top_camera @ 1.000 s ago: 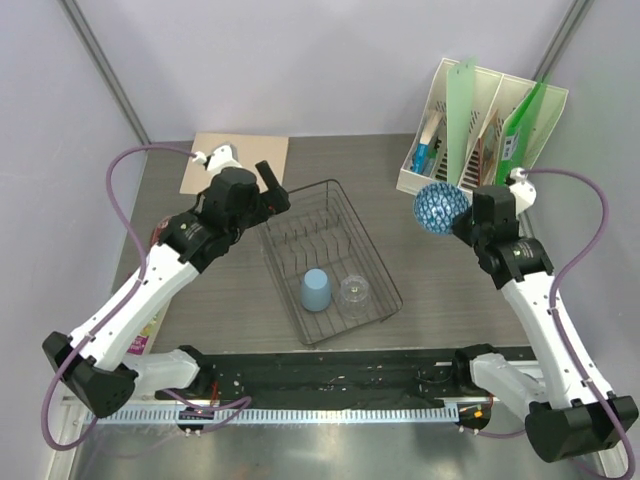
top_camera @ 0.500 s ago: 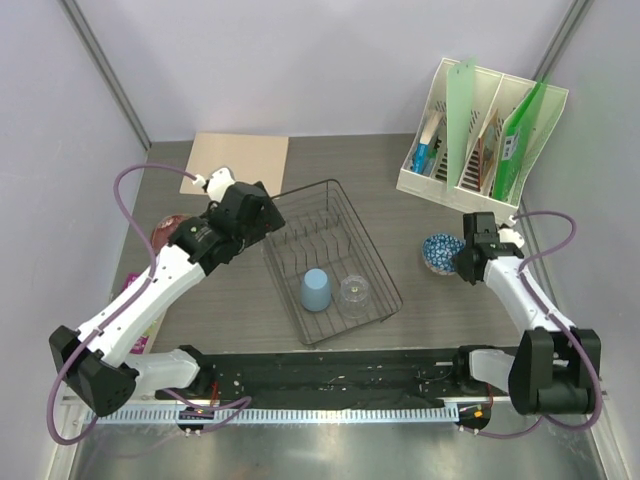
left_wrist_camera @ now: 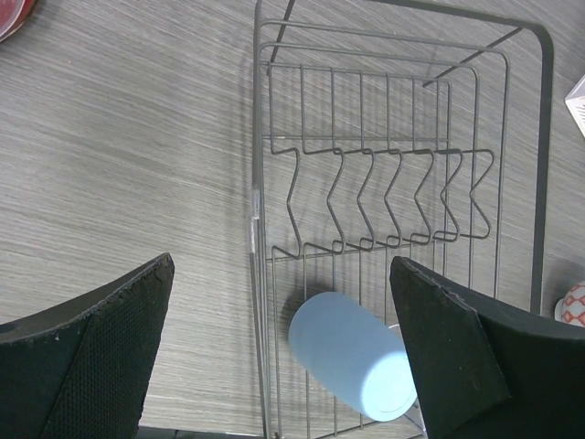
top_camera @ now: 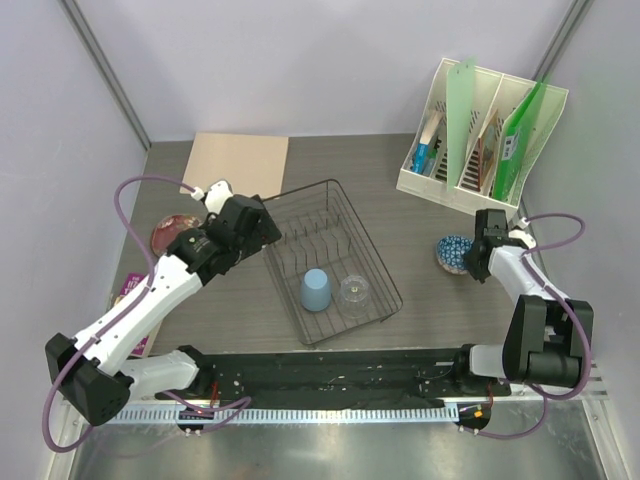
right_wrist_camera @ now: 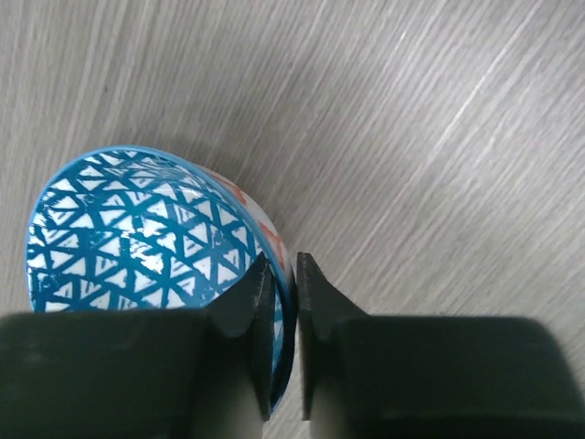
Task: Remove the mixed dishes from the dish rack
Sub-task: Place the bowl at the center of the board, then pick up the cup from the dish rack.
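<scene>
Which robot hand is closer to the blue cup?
Left. The left gripper hovers open over the rack's edge near the cup; the right gripper is far off to the right, pinching the bowl's rim.

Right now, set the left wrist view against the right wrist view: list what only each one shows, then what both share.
Only the left wrist view: the dish rack with the blue cup inside it, a sliver of the red plate at the top left corner, and the left gripper, wide open. Only the right wrist view: the right gripper, pinching the bowl's rim. Both: the grey wood-grain table and the patterned bowl.
</scene>
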### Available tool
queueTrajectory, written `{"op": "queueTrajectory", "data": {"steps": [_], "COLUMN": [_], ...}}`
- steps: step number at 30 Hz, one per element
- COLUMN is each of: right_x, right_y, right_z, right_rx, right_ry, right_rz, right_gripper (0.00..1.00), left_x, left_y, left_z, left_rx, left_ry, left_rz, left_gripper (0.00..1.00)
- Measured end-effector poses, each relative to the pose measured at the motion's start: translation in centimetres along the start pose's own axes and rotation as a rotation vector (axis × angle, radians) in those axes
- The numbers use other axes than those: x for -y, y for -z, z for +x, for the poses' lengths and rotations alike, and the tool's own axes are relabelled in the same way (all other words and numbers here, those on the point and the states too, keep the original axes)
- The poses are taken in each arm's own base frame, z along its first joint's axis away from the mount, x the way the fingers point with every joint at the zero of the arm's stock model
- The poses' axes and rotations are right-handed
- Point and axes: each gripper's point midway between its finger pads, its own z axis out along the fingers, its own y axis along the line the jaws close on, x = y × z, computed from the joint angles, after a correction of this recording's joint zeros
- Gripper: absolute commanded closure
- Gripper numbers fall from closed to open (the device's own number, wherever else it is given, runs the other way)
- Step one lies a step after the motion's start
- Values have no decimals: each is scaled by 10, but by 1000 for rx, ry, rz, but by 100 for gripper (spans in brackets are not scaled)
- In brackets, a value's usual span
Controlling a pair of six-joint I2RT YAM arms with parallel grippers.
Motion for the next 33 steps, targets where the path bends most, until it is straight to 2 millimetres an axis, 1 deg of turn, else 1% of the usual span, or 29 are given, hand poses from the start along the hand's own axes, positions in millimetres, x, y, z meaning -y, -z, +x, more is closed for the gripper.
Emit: {"op": "queueTrajectory", "data": {"steps": [3,8,9,10,11,12,14,15,18,23,27,28,29,33], "right_x": [-3,-8,-9,-10,-11,-13,-17,-19,-28,-35,-53,-59,-64,-82], "right_y": [-3,-3,-2,-1,1,4,14,20,43,83,135,150,170,215], "right_z": [-3,-2,-2,-2,-2,-3,-2,-3,-6,-8,-8,-6,-7,16], "right_rx": [3,-7,-7,-9,-8,-6,-11,-9,0,-4,20,31,54,42], "right_ry": [-7,18,20,21,21,20,16,14,6,22,80,101,119,227], "right_rz": [-11,-40,-49,-57,-71,-87,-137,-158,-253,-374,-553,-611,-681,-883], "right_gripper": [45,32,26,23,20,15,8,1,0,0,0,0,0,0], "left_x": [0,2,3,3,3,3,3,3,5,7,12,12,12,13], "left_y": [-1,-5,-6,-7,-8,-8,-9,-9,-9,-15,-18,-18,-18,-18], "left_z": [1,6,7,8,9,10,10,10,9,9,6,6,6,8], "left_rx": [-4,-23,-28,-32,-34,-37,-41,-41,-35,-40,-39,-40,-40,-42], "left_ry": [-2,-11,-13,-16,-18,-22,-34,-37,-50,-94,-129,-140,-147,-166], "left_rz": [-1,2,1,0,0,-1,0,1,8,0,3,4,6,14], "left_gripper": [0,0,0,0,0,0,0,0,0,0,0,0,0,0]}}
